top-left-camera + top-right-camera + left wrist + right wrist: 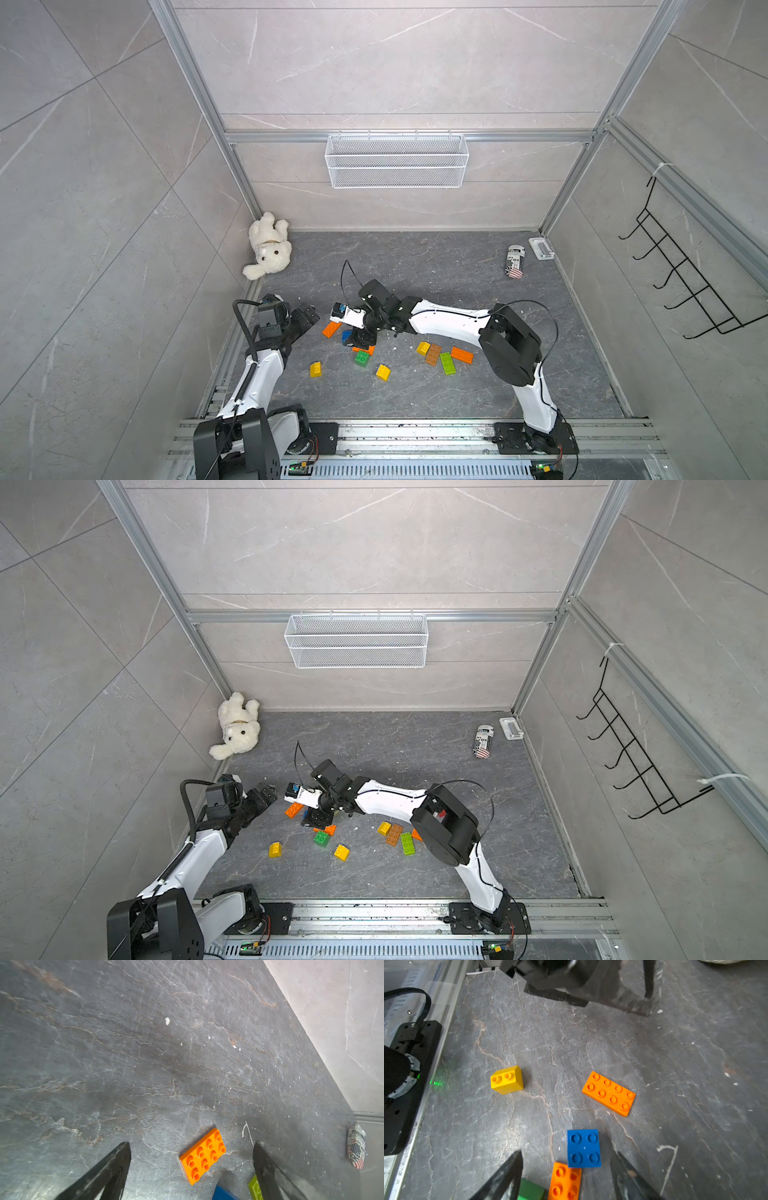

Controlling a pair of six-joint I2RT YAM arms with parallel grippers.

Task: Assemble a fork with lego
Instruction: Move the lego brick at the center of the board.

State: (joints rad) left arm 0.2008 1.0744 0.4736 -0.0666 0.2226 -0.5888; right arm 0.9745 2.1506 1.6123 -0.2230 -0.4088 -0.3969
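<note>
The left gripper hung released, jaws wide, beside a flat orange lego plate. The right gripper hovered above a square blue lego brick on the dark stone tabletop, its spread fingers touching neither side. A cluster of loose plastic bricks lay further right.

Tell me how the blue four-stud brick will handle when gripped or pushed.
The blue brick looks like rigid moulded plastic, so it likely won't deform. Its flat parallel sides should suit the jaws, though glossy faces may slip. Sitting flat and squat, it should slide rather than roll or tip, probably nudging the orange brick beside it.
</note>
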